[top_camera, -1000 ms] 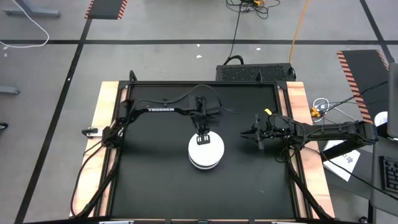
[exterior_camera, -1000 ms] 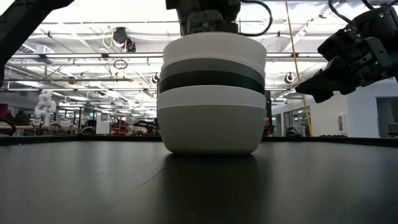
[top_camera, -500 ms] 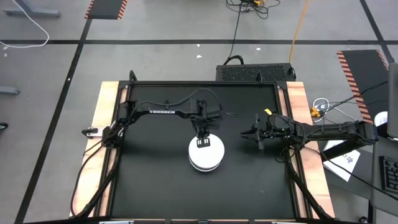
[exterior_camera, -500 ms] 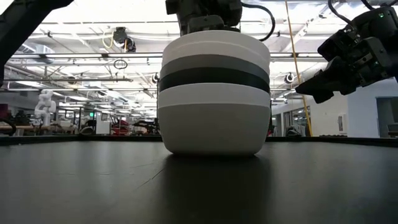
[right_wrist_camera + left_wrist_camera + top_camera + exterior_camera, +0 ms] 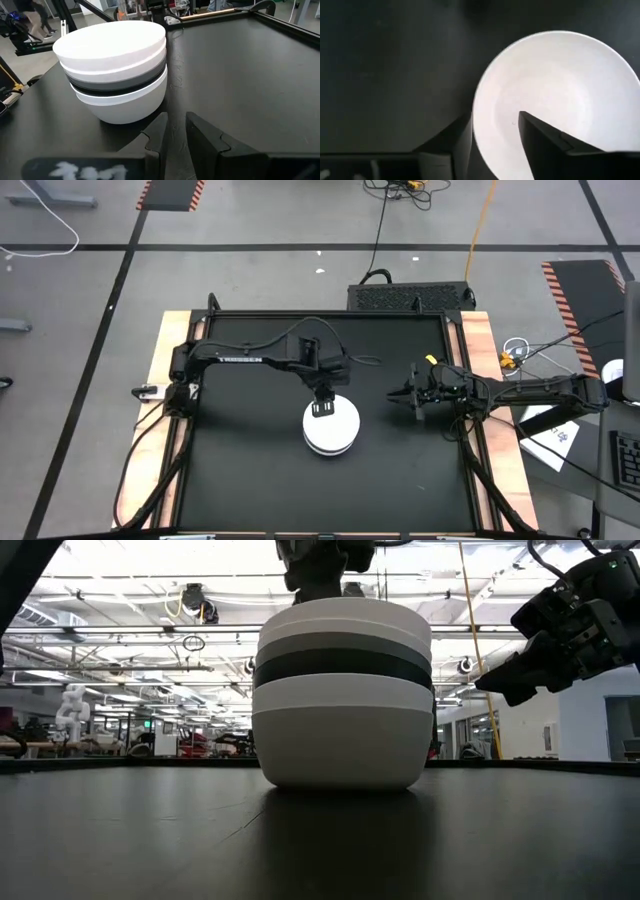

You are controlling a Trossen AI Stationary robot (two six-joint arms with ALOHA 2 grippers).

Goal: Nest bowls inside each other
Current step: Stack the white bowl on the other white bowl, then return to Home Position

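Observation:
The bowls stand nested in one stack (image 5: 331,427) in the middle of the table, resting on the lowest white bowl's base (image 5: 340,755). Above it show a black band, grey bands and a white top bowl (image 5: 555,100). My left gripper (image 5: 324,406) is open over the far rim of the top bowl, one finger outside the rim and one over its hollow. My right gripper (image 5: 408,396) hangs slightly open above the table, to the right of the stack (image 5: 112,75).
The black table top has a raised frame (image 5: 330,314) around it and wooden boards on both sides. Bare mat lies on every side of the stack. A dark box (image 5: 410,297) stands behind the far edge.
My left gripper has risen off the top bowl and its arm has drawn back toward the table's far left. The top white bowl, first high and shifted to the right, has settled lower into the stack. The right arm has kept still.

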